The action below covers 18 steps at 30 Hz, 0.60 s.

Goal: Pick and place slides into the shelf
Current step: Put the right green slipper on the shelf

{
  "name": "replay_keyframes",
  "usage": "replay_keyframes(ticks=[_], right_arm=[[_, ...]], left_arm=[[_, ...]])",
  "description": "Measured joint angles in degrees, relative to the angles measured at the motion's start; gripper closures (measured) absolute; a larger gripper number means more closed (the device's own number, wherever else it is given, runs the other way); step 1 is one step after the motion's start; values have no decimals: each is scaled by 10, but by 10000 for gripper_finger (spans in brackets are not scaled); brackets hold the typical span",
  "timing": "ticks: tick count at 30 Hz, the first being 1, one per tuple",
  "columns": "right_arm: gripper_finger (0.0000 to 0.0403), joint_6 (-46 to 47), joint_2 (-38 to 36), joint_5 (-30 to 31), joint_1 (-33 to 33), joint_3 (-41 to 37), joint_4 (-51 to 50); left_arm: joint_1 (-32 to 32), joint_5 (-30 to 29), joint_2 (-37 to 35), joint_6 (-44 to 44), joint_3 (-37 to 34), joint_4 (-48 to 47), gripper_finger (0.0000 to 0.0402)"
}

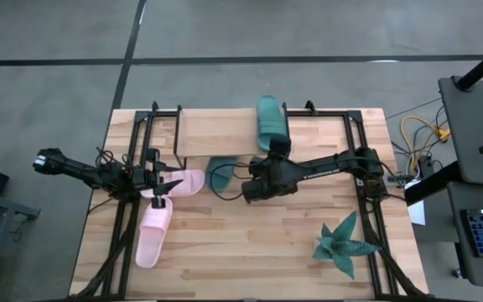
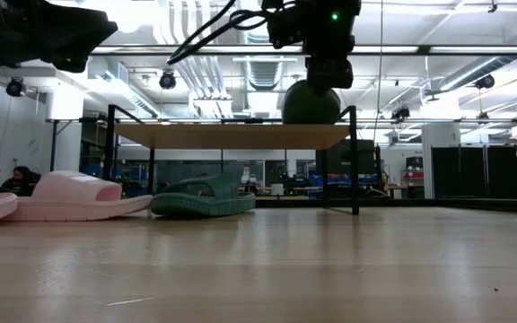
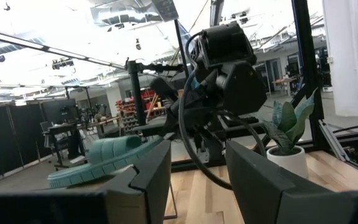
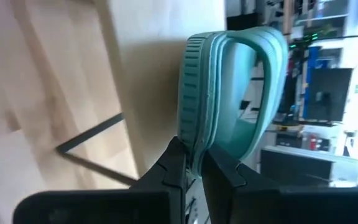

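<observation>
One dark teal slide (image 1: 270, 122) lies on the right end of the shelf (image 1: 220, 132), a pale board on thin black legs. In the low view this slide (image 2: 311, 100) sits on the board top (image 2: 232, 135). My right gripper (image 1: 277, 148) is shut on its near end. The other teal slide (image 1: 220, 173) lies on the table, half under the shelf. Two pale pink slides (image 1: 184, 181) (image 1: 153, 231) lie on the table to the left. My left gripper (image 1: 163, 190) is open and hangs raised above them, touching nothing. My right gripper (image 4: 194, 152) pinches the near end of the teal slide's sole (image 4: 194, 134) between its two fingers, one on each face of the sole. The fingers reach slanting down from the table's near side, along the slide. The sole faces the shelf board and the strap (image 4: 263, 68) arches away from it.
A spiky teal plant in a white pot (image 1: 343, 244) stands near the table's right near corner. Black frame rails (image 1: 126, 210) run along both sides of the table. Bare wood lies between the shelf and the near edge.
</observation>
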Motion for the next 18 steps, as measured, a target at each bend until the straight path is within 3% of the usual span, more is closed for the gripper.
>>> replay_keyframes(ticks=[5,9,18], right_arm=[[362,0,0,-46,-6,-7,2],[324,0,0,-53,-6,-9,1],[241,0,0,-136,-7,-5,0]], left_arm=[[0,0,0,0,0,-1,262],[0,0,0,0,0,-1,262],[0,0,0,0,0,-1,262]])
